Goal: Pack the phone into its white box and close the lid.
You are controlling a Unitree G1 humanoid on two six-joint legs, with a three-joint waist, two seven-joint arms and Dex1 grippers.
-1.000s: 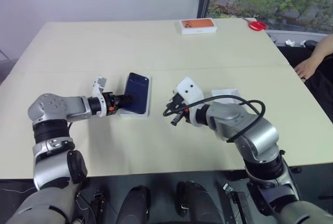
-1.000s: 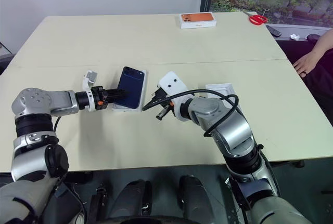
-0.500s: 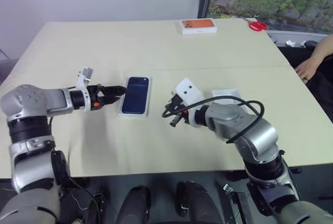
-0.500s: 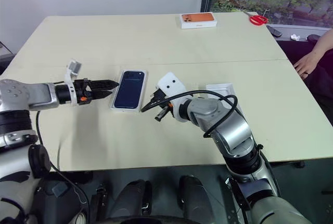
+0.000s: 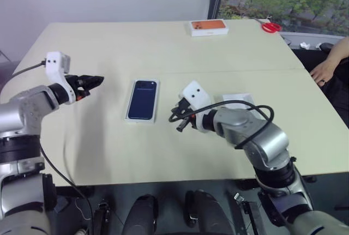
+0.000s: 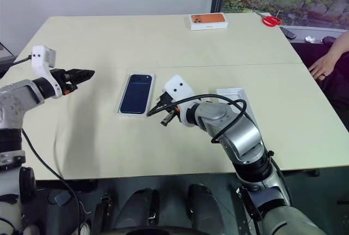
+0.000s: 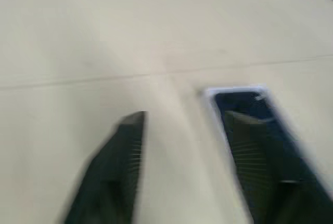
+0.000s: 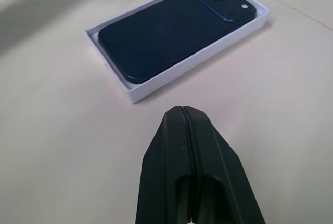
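On the cream table (image 5: 163, 44): one phone (image 5: 143, 98), dark navy, back up with its cameras at the far end, lying flat inside the white box (image 5: 155, 116). My left gripper (image 5: 92, 80) hangs well apart from it on the left, empty, fingers parted so far as the blurred wrist view lets me judge. My right gripper (image 8: 182, 130) hovers near the box's right side, fingers pressed together on nothing. One lid (image 5: 238, 99), beside my right forearm.
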